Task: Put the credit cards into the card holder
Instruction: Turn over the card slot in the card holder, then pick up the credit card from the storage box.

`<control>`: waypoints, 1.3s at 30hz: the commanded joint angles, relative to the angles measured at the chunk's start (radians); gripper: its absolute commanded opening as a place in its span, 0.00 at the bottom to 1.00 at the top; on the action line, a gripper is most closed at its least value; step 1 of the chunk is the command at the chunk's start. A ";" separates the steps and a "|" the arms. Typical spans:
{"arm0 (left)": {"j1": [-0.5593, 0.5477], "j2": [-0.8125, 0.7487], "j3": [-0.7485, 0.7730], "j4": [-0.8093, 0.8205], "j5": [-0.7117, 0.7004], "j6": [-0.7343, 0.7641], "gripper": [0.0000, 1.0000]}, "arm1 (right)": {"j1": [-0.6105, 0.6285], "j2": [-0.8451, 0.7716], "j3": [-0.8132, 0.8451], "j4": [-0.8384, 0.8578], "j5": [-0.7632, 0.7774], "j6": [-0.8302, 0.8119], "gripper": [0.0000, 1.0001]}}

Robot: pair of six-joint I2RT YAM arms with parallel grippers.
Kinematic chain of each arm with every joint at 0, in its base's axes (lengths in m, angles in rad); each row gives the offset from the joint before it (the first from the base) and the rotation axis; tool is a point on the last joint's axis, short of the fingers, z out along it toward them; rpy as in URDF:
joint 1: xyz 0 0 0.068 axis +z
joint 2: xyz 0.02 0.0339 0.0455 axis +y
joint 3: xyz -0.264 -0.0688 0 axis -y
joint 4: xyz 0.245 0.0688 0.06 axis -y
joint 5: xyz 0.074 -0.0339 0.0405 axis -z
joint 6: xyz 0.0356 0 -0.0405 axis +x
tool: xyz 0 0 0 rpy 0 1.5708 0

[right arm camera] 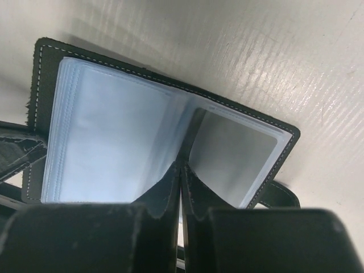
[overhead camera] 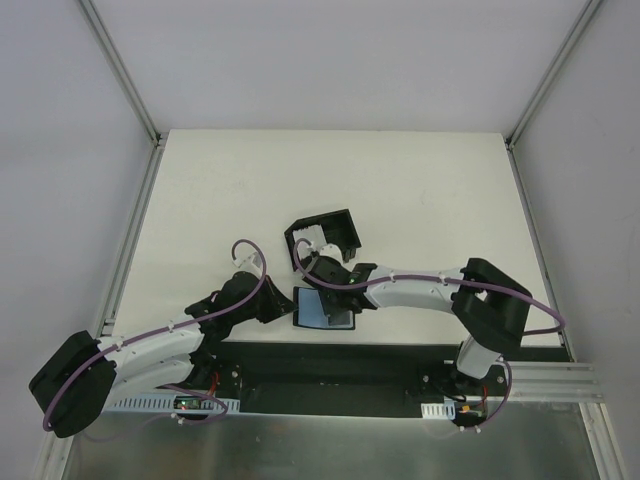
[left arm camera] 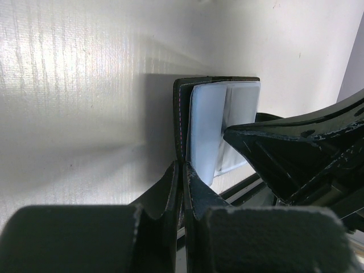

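Card holder (overhead camera: 322,310) lies open, just in front of the black box (overhead camera: 325,230). Left gripper (left arm camera: 182,166) is clenched on its cover edge. Right gripper (right arm camera: 181,165) pinches a clear inner sleeve; the table (overhead camera: 430,190) runs on well behind the box.

Top view high overhead, downward; both wrist views close on the shared card holder (overhead camera: 322,308), seemingly from opposite sides.

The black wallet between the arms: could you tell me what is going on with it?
Both arms are working on the card holder, which is open near the front edge of the table. The left gripper is shut on its black cover's edge. The right gripper is shut at the fold, apparently pinching a clear sleeve.
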 commanded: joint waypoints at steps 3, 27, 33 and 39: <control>0.004 0.001 -0.009 0.003 -0.020 -0.005 0.00 | -0.005 -0.055 0.012 -0.026 0.000 -0.051 0.10; 0.002 0.186 -0.041 0.174 -0.054 -0.132 0.00 | -0.385 -0.016 0.303 0.045 -0.322 -0.248 0.57; 0.004 0.199 -0.034 0.187 -0.038 -0.113 0.00 | -0.413 0.061 0.346 0.037 -0.345 -0.254 0.60; 0.007 0.165 -0.034 0.171 -0.043 -0.105 0.00 | -0.423 0.104 0.380 0.032 -0.377 -0.254 0.61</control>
